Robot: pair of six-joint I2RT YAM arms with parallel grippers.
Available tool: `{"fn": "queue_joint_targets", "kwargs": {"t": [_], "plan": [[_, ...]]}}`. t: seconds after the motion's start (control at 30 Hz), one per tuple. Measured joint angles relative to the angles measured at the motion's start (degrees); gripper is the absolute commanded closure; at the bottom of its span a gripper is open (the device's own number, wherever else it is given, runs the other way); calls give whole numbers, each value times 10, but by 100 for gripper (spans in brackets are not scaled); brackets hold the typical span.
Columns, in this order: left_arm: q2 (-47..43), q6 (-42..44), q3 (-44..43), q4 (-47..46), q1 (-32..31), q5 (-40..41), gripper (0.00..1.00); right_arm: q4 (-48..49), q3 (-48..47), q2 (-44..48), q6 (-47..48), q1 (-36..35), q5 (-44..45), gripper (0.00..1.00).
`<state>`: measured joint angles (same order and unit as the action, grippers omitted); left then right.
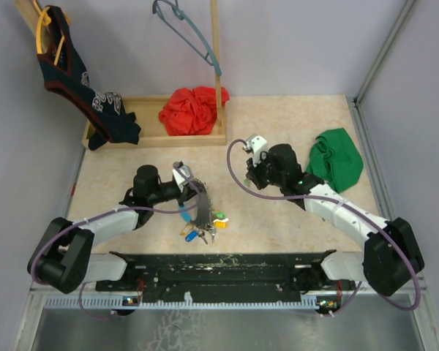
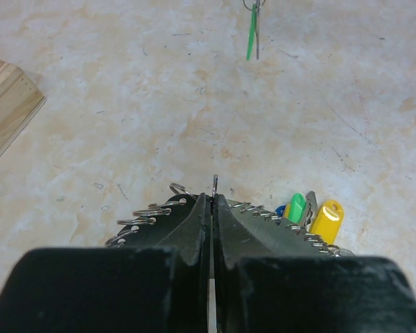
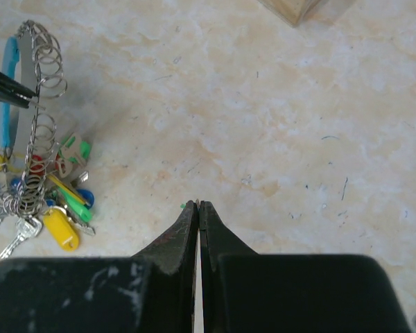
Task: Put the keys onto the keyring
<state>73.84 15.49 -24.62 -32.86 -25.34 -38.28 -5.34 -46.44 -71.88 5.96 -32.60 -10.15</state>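
Here, the key faces the keyring.
Left gripper (image 2: 211, 202) pinches the keyring (image 3: 11, 78) upright; right gripper (image 3: 197, 207), pressed shut on a green key (image 2: 252, 33) (hanging straight down), stands apart, keyring to its left.

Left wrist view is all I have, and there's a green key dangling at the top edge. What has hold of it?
Observer: Apparently the right gripper. Its own view shows it shut, with a sliver of the green key at its tips.
Operator: And what am I clamping?
Observer: The left gripper is shut on the keyring, which has a light-blue section that your view misses.
Operator: Anything beyond the right arm?
Observer: A green cloth lies on the table, on the outer side of the right arm.
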Motion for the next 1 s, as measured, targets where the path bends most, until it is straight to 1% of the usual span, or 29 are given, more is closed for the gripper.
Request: {"fn": "queue_joint_targets", "kwargs": {"t": [0.17,0.33,0.4,0.43,0.47,0.57,0.83,0.9,1.0], "plan": [[2,0,0,-4,0,-27,99,-19,26,2,16,-8,-13,100],[10,0,0,-7,0,-44,99,-20,38,-46,25,-16,-20,100],[13,0,0,-7,0,-49,99,4,47,-68,29,-18,-20,100],[15,0,-1,-7,0,-50,99,33,59,-85,30,-21,-19,100],[16,0,-2,-7,0,-51,99,36,60,-87,30,-21,-19,100],[19,1,-4,-7,0,-53,99,98,78,-117,30,-24,-19,100],[30,2,-10,-10,0,-60,99,236,86,-195,29,-34,-5,100],[32,2,-10,-12,0,-61,99,259,92,-205,29,-35,-3,100],[34,2,-10,-14,0,-62,99,264,94,-213,28,-37,-2,100]]}}
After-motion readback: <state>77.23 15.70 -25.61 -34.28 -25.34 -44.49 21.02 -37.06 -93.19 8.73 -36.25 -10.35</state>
